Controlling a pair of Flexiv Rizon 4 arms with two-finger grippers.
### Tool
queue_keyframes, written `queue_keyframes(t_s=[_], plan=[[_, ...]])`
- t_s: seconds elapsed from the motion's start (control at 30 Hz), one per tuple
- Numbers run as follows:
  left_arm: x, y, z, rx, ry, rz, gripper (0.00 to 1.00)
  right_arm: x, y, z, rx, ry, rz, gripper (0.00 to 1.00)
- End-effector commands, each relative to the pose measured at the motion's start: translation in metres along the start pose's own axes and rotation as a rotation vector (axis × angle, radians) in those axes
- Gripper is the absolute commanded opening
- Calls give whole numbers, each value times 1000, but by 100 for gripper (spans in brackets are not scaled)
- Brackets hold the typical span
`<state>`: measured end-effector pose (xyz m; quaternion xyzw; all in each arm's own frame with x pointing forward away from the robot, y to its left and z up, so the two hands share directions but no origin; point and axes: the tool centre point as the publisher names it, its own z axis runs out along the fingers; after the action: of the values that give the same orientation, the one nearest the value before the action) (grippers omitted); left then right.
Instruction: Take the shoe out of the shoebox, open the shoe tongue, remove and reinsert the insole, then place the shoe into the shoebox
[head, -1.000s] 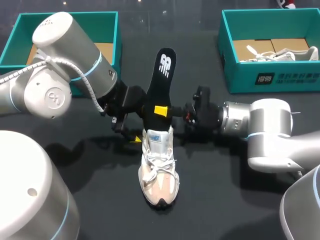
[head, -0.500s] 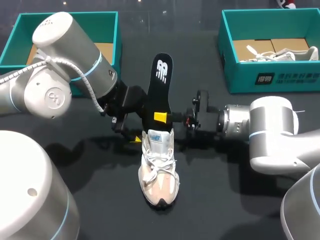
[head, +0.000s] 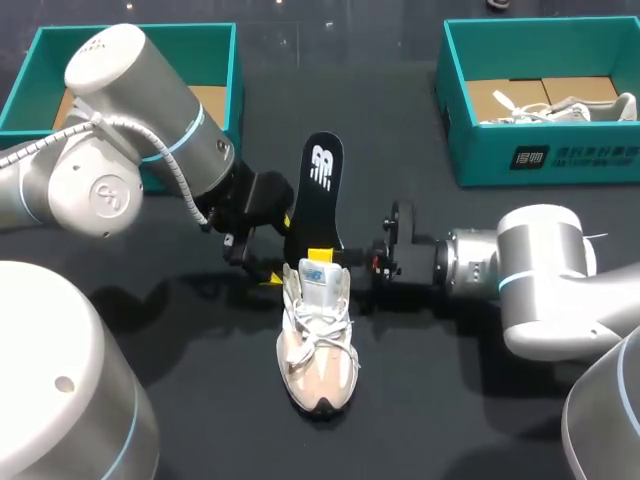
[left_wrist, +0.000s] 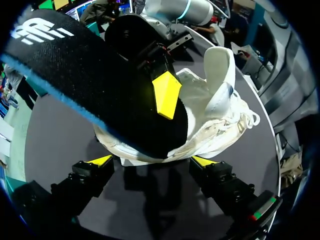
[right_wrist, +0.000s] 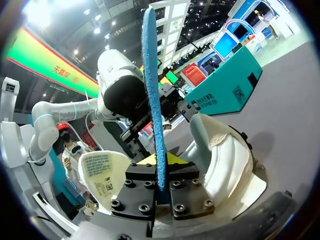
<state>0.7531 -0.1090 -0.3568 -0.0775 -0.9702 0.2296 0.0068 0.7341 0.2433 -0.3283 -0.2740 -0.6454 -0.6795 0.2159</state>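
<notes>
**Operator:** Where is the shoe?

**Spotter:** Your shoe (head: 318, 335) stands on its sole on the black table (head: 450, 400), outside both boxes. Its toe points toward the robot's base and its heel away. The tongue (head: 315, 276) is lifted up.

**Operator:** And the insole?

**Spotter:** The black insole (head: 318, 195) rises steeply out of the shoe's opening. Its lower end is down inside at the heel, and its free end is high above and beyond the heel. Your right claw (head: 322, 254) comes in from the shoe's right-arm side and is clamped on the insole just above the shoe's collar. One yellow fingertip (left_wrist: 166, 95) lies flat on the insole's black face.

**Operator:** What about my left claw?

**Spotter:** Your left claw (left_wrist: 152, 161) sits low at the shoe's heel, spread wide, with the heel between its yellow tips. It grips nothing that I can see. One tip shows a thin dark gap to the sole, and the other is right beside it.

**Operator:** And the boxes?

**Spotter:** The right-side shoebox (head: 480, 155) lies well beyond the shoe's heel, toward your right arm, with a second shoe (head: 560, 108) inside. The left-side shoebox (head: 234, 70) lies well beyond the heel toward your left arm.
</notes>
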Motion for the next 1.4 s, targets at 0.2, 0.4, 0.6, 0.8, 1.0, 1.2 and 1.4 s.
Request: queue_keyframes(t_s=[0.2, 0.4, 0.6, 0.8, 1.0, 1.2, 1.4], plan=[[0, 0, 1, -1, 0, 0, 100, -6, -3, 4, -12, 13, -19, 0], [0, 0, 1, -1, 0, 0, 100, -4, 7, 5, -10, 28, -53, 4], [0, 0, 1, -1, 0, 0, 100, -1, 12, 5, -5, 34, -76, 20], [0, 0, 1, -1, 0, 0, 100, 2, 15, 3, -5, 34, -92, 24], [0, 0, 1, -1, 0, 0, 100, 6, 19, 4, 8, 33, -107, 29], [0, 0, 1, -1, 0, 0, 100, 9, 28, 5, 29, 34, -129, 34], [0, 0, 1, -1, 0, 0, 100, 9, 40, 10, 57, 46, -151, 33]])
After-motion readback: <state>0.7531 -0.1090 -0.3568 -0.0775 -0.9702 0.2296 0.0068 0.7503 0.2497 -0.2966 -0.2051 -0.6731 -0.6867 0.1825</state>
